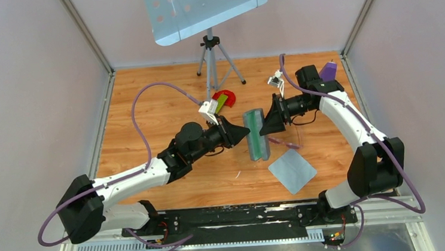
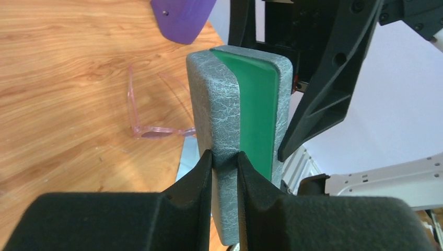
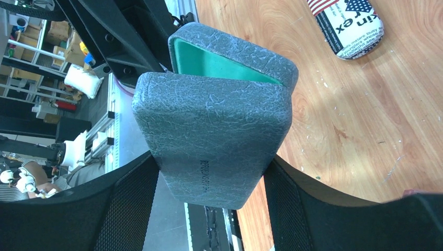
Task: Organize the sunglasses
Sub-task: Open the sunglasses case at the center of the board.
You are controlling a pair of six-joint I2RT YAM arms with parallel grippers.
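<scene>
The grey hard case (image 1: 255,133) stands partly open between both arms, its green lining (image 2: 256,115) showing. My left gripper (image 1: 246,133) is shut on the edge of one grey half (image 2: 224,157). My right gripper (image 1: 263,130) is shut across the other half, which fills the right wrist view (image 3: 211,159), with both fingers against its sides. The pale pink sunglasses (image 1: 284,142) lie on the table just right of the case, arms unfolded; they also show in the left wrist view (image 2: 151,130), held by neither gripper.
A light blue-grey cloth (image 1: 292,171) lies near the front right. A red and green object (image 1: 224,99) and a tripod stand (image 1: 211,54) are behind the case. A purple object (image 1: 328,69) sits at the back right. A flag-patterned pouch (image 3: 347,26) lies on the wood.
</scene>
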